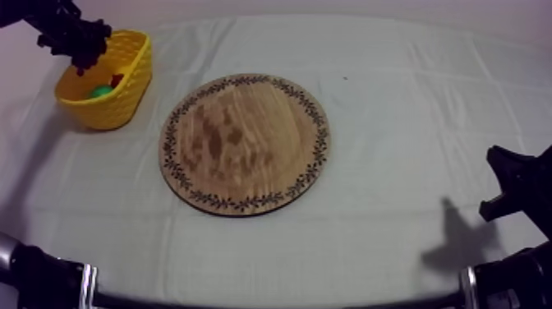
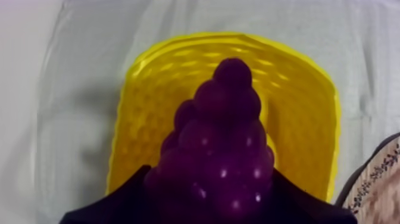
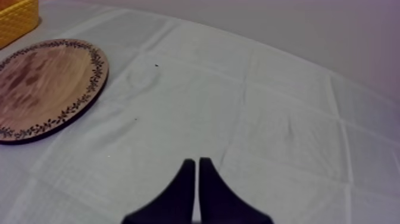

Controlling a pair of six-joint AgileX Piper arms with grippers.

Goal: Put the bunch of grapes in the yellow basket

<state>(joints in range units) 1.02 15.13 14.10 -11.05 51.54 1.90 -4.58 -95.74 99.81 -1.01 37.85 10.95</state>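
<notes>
Left tool [image 1: 80, 56]: is grasping the bunch of grapes [image 2: 220, 149] between its black fingers and is hanging directly over the yellow basket [image 1: 123, 99].
Bunch of grapes: is dangling tip-down above the basket's open mouth, clear of its floor and not yet released.
Wooden board [image 1: 245, 144]: is lying bare just beside the basket, toward the middle of the desk [image 1: 394, 99].
Basket contents: a green toy fruit [image 1: 100, 91] and a small red fruit [image 1: 117, 80] are sitting inside the basket, under the held bunch.
Right tool [image 3: 197, 179]: is resting clenched on nothing, fingers pressed into a narrow wedge, well apart from the basket on the far side of the board.
Step in hand: by my reading, the carry is ending and the letting-go into the basket is coming next.
Risk, bounce: dropping from this height, the bunch could be landing on the fruit already inside and rolling out over the basket's rim.
Risk, tipping: the basket is looking light; lowering off-centre could be pushing a finger against its wall and tilting it over.
Risk, snag: the knobbly bunch may be clinging to one finger during opening and riding out of the basket as the arm lifts.
</notes>
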